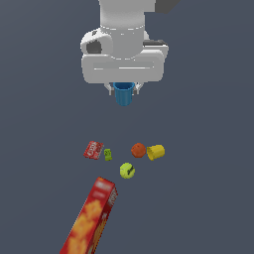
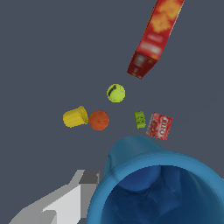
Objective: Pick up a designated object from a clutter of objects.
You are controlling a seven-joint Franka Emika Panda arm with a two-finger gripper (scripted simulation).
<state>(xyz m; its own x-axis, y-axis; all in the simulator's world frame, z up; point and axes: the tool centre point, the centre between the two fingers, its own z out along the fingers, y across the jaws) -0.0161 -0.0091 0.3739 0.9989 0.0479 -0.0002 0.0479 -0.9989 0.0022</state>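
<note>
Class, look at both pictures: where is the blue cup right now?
In the exterior view the blue cup sits upper centre, held in the gripper, apart from the orange ball and yellow cup lower in the picture.

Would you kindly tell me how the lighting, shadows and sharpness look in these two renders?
Exterior view: flat, even light; no cast shadows show under the tennis ball or cracker box; edges slightly soft. Wrist view: the blue cup fills the near foreground, cropped by the frame and stretched by closeness, its inside darker; a gripper finger looks blocky and jagged; the yellow cup farther off reads clearly.
</note>
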